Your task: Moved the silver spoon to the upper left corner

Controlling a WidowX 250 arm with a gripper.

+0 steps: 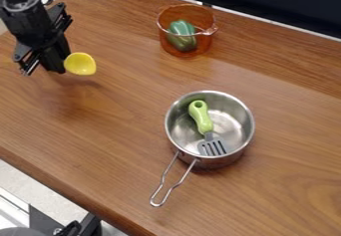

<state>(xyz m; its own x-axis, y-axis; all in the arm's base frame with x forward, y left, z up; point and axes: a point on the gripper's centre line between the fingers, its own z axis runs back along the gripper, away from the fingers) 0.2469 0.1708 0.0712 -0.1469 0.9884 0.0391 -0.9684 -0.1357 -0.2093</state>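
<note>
Near the upper left of the camera view, the black two-finger gripper (59, 66) has its fingers closed on the yellow, rounded spoon (81, 63), which hangs just above the brown wooden table (120, 125). Its bowl is yellow, not silver; its handle is hidden. I judge it light and stiff, probably smooth plastic, so it may turn or slip. Better to hold the handle, close to the bowl, than the curved rim.

We see a pot (242, 115) on the table (120, 115), a spatula (200, 117) inside, a bowl (193, 54) behind, a pepper (181, 40) in that, a scoop (80, 63) left.
</note>
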